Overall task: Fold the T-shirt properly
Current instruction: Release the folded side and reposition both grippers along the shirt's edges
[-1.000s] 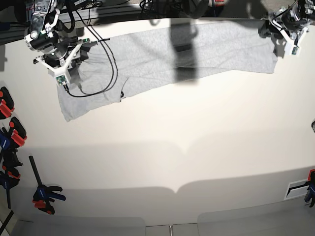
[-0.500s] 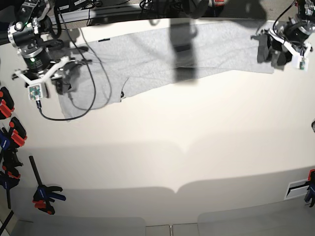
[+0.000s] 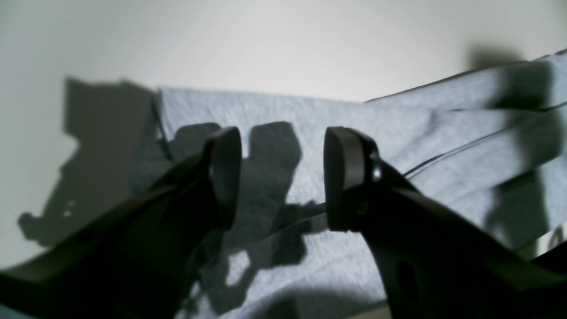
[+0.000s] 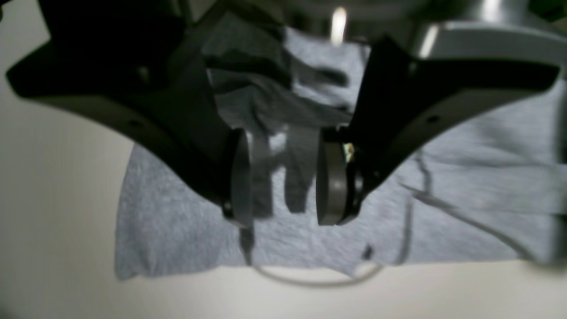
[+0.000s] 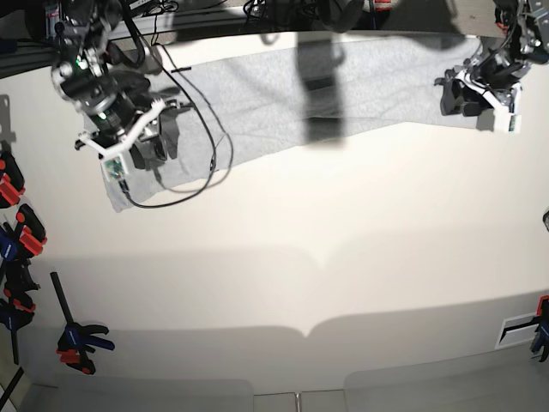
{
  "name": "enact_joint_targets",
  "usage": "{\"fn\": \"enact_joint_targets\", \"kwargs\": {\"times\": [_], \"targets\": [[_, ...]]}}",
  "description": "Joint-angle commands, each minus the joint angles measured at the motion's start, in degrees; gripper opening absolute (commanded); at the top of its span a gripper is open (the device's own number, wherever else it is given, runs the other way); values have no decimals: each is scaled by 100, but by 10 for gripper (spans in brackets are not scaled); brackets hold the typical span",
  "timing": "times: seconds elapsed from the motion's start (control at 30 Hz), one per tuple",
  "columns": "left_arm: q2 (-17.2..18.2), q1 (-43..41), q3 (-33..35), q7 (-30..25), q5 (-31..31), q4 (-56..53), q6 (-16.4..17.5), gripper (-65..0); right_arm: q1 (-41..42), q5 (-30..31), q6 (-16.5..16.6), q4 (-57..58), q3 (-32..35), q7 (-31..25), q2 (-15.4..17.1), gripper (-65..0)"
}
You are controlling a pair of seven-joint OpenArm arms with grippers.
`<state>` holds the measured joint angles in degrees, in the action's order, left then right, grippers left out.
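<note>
Grey T-shirt [image 5: 283, 99] lies stretched along the table's [image 5: 343, 249] far edge; left gripper [image 3: 281, 177] and right gripper [image 4: 283, 177] hover over opposite ends, jaws apart, empty; next, each needs to pinch an edge

Both arms reach over the far side of the table, left gripper [image 3: 282, 175] and right gripper [image 4: 285, 177] poised with jaws parted, holding nothing.
</note>
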<state>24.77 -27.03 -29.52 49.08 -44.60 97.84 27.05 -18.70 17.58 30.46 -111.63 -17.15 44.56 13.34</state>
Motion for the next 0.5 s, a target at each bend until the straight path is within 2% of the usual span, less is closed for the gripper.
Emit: {"fn": "enact_joint_targets", "kwargs": {"times": [0.0, 0.27, 0.37, 0.47], "targets": [[79, 20, 28, -87, 0, -15, 20, -370, 107, -22, -4, 87, 7, -131, 61, -420], [83, 20, 138, -74, 1451, -1325, 13, -370, 664, -728, -7, 1816, 28, -435, 63, -421], [114, 20, 138, 50, 1574, -1611, 0, -370, 831, -737, -44, 2330, 28, -476, 63, -421], [236, 0, 138, 260, 1569, -1598, -4, -370, 925, -813, -240, 2590, 24, -476, 70, -421]]}}
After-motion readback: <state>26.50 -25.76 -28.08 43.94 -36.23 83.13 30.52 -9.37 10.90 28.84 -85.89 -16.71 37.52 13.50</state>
